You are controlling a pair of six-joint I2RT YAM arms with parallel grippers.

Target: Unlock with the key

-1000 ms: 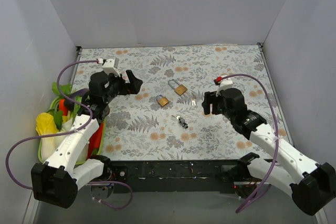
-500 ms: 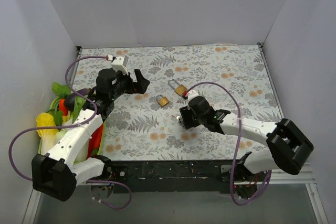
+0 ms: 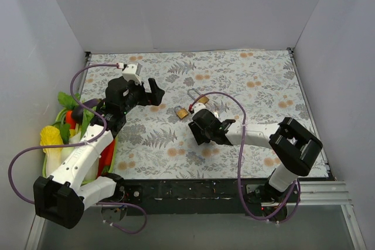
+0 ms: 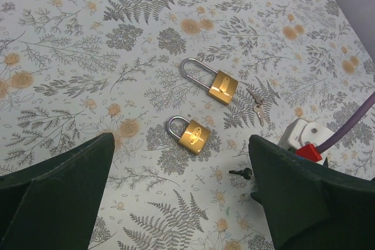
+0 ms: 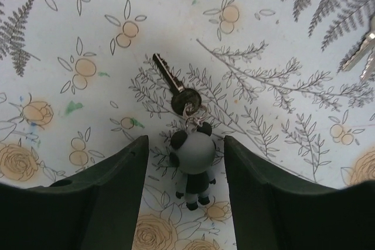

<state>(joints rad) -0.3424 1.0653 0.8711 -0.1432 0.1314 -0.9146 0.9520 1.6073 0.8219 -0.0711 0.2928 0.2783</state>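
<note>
The right tool (image 5: 186, 144) hung released low over the counter (image 3: 252, 74), its fingers (image 5: 111, 191) apart on either side of the panda charm (image 5: 192, 157) and, in the wrist view, touching neither the charm nor anything else. The key (image 5: 173, 83) lay flat on the flowered surface just ahead of the fingertips, joined to the charm by a small ring (image 5: 190, 111), with its blade pointing away and a little to the left. In my judgement the step in hand was the pick-up of the key, and to do it well the tool should not clench on the panda: a key held by its charm would swing on the ring and could not be aimed into a keyhole. It would be better to go a little forward, so that the pads stand beside the round head of the key, to come down until they nearly meet the counter, and then to clench gently with the blade left free in front. The left tool (image 3: 157, 91) was also released, wide, and faced the small padlock (image 4: 193, 136) and the long-shackle padlock (image 4: 222, 86), both lying flat and apart from each other; it seemed well placed to hold one body steady. Which padlock this key fits I could not tell from these views, because a pair of silver keys (image 4: 258, 110) lay near too.
</note>
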